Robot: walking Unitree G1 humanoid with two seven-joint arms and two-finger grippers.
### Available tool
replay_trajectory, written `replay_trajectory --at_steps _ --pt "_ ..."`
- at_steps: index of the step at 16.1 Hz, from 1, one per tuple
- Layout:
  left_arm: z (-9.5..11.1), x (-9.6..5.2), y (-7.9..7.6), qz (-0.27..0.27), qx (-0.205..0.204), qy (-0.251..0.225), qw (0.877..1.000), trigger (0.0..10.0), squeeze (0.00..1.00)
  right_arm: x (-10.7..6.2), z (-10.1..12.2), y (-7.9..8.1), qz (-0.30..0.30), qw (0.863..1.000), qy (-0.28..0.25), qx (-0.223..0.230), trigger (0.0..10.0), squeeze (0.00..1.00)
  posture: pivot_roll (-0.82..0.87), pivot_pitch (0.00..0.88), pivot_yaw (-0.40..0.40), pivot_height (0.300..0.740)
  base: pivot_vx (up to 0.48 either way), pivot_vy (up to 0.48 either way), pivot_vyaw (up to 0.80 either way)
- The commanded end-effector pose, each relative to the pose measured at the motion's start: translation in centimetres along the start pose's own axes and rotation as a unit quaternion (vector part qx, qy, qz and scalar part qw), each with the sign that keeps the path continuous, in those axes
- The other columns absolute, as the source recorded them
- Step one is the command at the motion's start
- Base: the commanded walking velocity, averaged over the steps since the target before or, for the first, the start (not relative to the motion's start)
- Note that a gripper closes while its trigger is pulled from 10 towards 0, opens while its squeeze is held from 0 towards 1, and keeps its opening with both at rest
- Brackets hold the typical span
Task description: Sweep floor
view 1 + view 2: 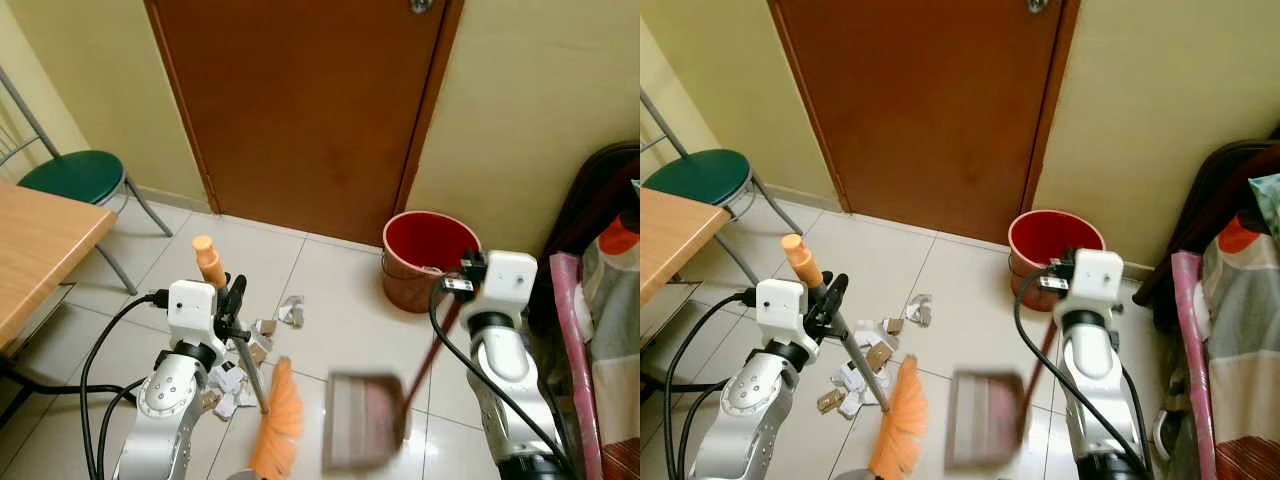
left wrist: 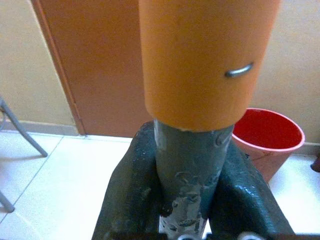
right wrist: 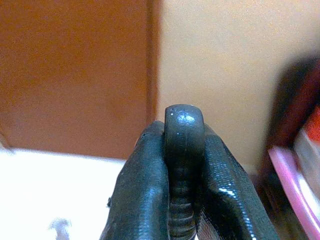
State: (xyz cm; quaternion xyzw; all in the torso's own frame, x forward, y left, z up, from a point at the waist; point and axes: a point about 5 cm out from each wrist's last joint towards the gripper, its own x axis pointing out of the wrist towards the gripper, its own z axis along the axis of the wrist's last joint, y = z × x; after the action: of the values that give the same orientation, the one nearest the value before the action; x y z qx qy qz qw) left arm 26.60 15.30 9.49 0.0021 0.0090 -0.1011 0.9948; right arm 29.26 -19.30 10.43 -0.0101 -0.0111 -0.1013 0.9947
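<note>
My left gripper (image 1: 232, 312) is shut on the broom's grey shaft (image 2: 192, 165), just below its orange cap (image 1: 208, 259). The orange bristle head (image 1: 278, 420) rests on the tiles beside a heap of paper scraps (image 1: 232, 378). One more scrap (image 1: 290, 310) lies farther toward the door. My right gripper (image 1: 456, 292) is shut on the dark ringed end of the dustpan handle (image 3: 184, 150). The reddish handle (image 1: 430, 350) slants down to the dustpan (image 1: 362, 432), which looks blurred, just right of the bristles.
A red bucket (image 1: 428, 255) stands by the wall beside the brown door (image 1: 300, 100). A green-seated chair (image 1: 75, 175) and a wooden table (image 1: 40, 240) are on the left. A dark bed frame with patterned bedding (image 1: 600, 330) lines the right side.
</note>
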Motion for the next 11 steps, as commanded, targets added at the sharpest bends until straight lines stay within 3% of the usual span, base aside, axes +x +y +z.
replay_trajectory --at_steps 1,6,11 --pt "-0.4 -0.1 -0.4 -0.012 -0.005 0.015 1.000 10.0 0.00 0.0 0.0 -1.0 -0.025 1.000 0.002 -0.003 10.0 0.00 0.07 0.136 0.015 0.740 0.000 0.000 0.00" --pt "0.4 1.2 -2.6 -0.068 -0.038 0.004 0.997 10.0 0.00 0.3 -0.4 -2.1 -0.061 0.997 0.014 -0.043 10.0 0.00 0.07 0.136 0.010 0.740 0.000 0.000 0.00" --pt "1.8 3.1 -5.1 -0.112 -0.067 -0.014 0.991 10.0 0.00 0.8 -0.4 -2.1 -0.075 0.996 0.014 -0.056 10.0 0.00 0.06 0.129 0.015 0.740 0.000 0.000 0.00"
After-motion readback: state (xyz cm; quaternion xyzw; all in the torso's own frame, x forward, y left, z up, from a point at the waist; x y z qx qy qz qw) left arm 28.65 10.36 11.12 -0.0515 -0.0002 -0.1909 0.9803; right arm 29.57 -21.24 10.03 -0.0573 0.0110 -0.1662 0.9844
